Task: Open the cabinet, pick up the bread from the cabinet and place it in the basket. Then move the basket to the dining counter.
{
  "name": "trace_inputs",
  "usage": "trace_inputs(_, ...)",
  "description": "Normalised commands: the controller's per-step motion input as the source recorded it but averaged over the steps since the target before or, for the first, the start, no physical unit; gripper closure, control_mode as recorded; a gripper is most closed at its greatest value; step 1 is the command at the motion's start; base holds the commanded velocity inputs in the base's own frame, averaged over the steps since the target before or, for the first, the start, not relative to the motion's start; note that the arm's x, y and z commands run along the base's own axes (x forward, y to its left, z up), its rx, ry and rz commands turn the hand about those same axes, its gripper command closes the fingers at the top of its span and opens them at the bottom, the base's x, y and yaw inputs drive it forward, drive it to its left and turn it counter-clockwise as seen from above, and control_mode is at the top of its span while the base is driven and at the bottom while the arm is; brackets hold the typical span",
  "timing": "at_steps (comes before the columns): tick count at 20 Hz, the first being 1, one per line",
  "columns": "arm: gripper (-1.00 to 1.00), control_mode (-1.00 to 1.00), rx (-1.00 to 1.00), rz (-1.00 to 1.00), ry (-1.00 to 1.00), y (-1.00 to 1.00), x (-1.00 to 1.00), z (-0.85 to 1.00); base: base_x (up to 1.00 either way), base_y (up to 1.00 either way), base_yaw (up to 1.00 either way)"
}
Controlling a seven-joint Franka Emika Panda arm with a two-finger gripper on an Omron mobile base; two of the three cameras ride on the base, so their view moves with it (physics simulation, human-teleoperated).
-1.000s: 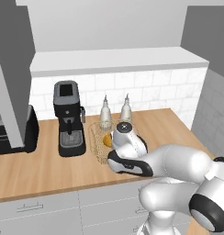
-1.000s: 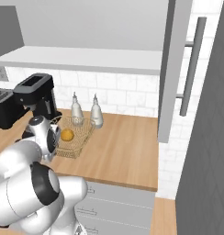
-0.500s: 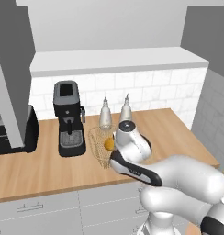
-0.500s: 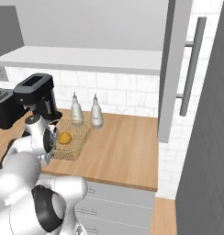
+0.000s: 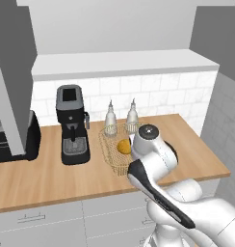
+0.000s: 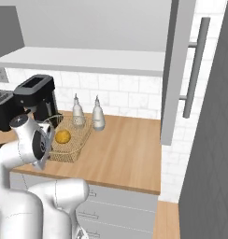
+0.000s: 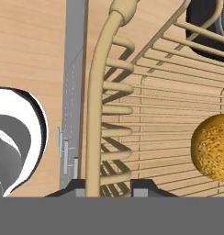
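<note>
Tan wire-mesh basket [image 5: 114,150] was held just off the wooden desk [image 5: 57,176], just right of the black coffee machine [image 5: 71,124] and directly in front of two small glass bottles [image 5: 110,119] by the white tiled backsplash. Bread [image 5: 123,146], a round orange-brown roll, lay inside the basket, toward its right half in the left base view. In the right base view the roll [image 6: 62,137] showed clearly on the basket floor, apart from the walls.

Gripper [image 7: 103,186] was low over the near edge of the basket. In the hand view its two dark fingertips [image 7: 75,187] stood close together, one on each side of the basket's thick rim wire [image 7: 96,110], nearly closed and pinching that rim. The bread [image 7: 214,148] lay off to the right of the gripper, not touched.

Light grey cabinet door [image 6: 174,70] stood swung open at the right of the right base view, its long vertical bar handle [image 6: 195,65] facing the room. A black toaster [image 5: 11,140] stood at the far left of the desk.
</note>
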Motion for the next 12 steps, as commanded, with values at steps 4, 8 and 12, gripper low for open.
trace_inputs(4,1.00,-1.00,0.05,0.00,-0.09,-0.59,-0.67,0.64,0.00,0.00,0.00)
trace_inputs(8,1.00,-1.00,0.07,0.02,-0.04,-0.36,-0.41,0.74,0.00,0.00,0.00)
trace_inputs(12,1.00,-1.00,0.06,0.00,0.00,-0.15,-0.31,0.73,0.00,0.00,0.00)
